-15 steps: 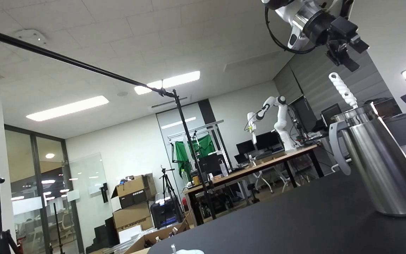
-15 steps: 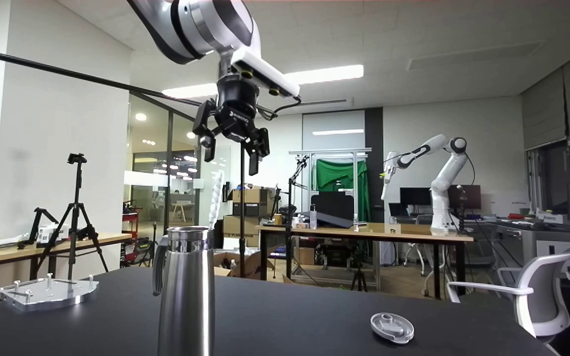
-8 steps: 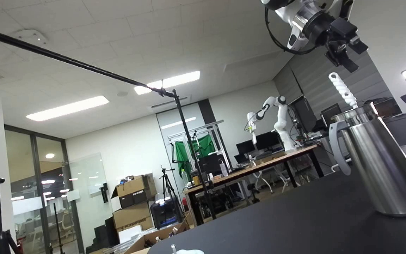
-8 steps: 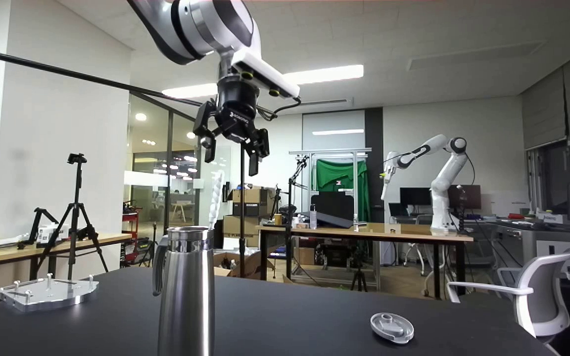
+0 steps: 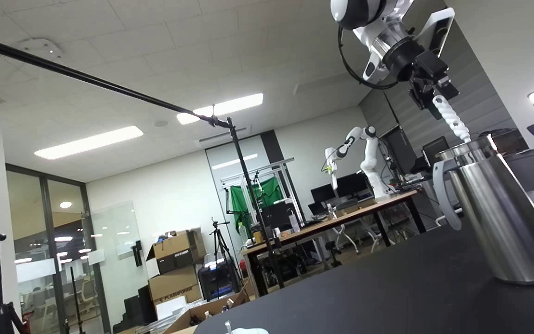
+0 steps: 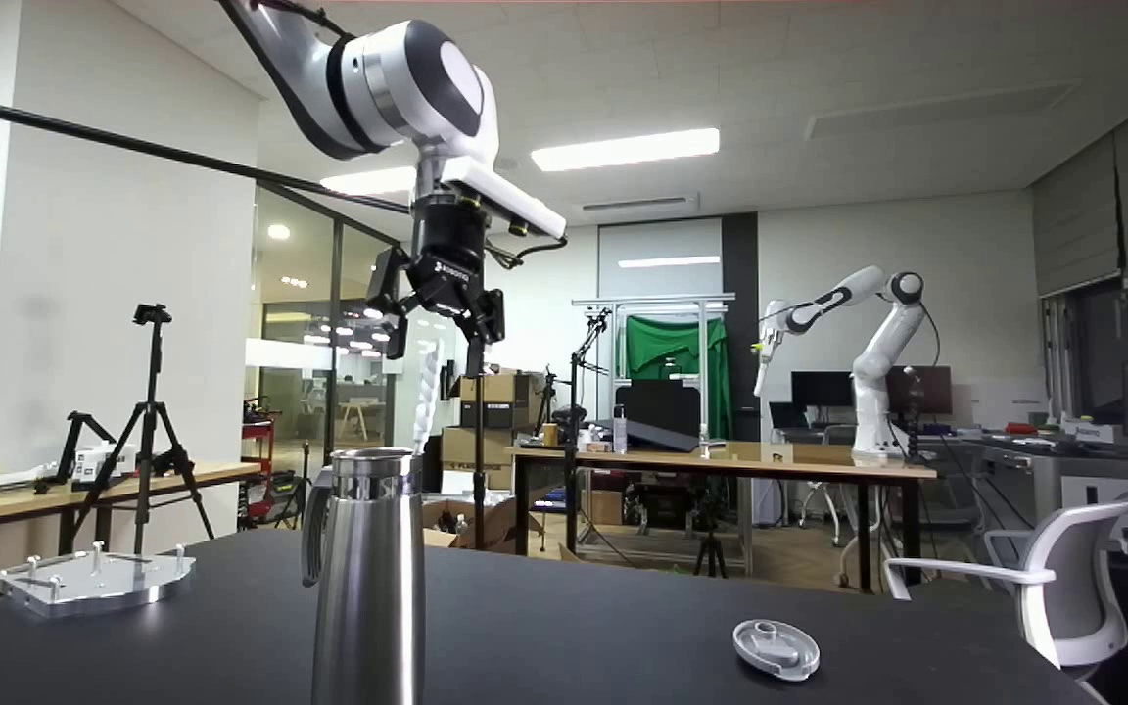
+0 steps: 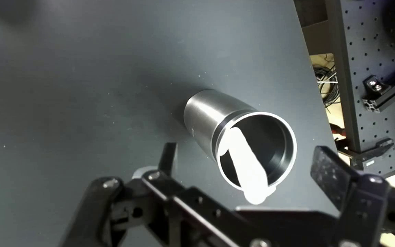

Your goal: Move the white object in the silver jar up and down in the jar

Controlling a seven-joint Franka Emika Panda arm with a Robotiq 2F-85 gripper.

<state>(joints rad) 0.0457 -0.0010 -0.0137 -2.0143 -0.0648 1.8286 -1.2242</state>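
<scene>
The silver jar (image 5: 508,218) stands upright on the dark table, also seen in an exterior view (image 6: 368,587) and the wrist view (image 7: 211,113). The white object (image 5: 451,118), a twisted stick, leans in the jar with its upper part above the rim, seen also in an exterior view (image 6: 425,401) and the wrist view (image 7: 247,164). Its lower end is hidden inside. My gripper (image 6: 435,354) is open above the jar, at the height of the stick's top. In the wrist view the stick lies between the spread fingers of the gripper (image 7: 244,154), apart from both.
A grey round lid (image 6: 776,649) lies on the table (image 6: 564,627) to the jar's right. A clear plate with pegs (image 6: 94,580) lies at the table's left. The jar's grey handle (image 5: 445,195) sticks out sideways. Another robot arm (image 6: 882,362) stands far behind.
In the last half second my gripper has moved down and to the left in both exterior views, closer to the white object's top. It stays open. Jar and stick have not moved.
</scene>
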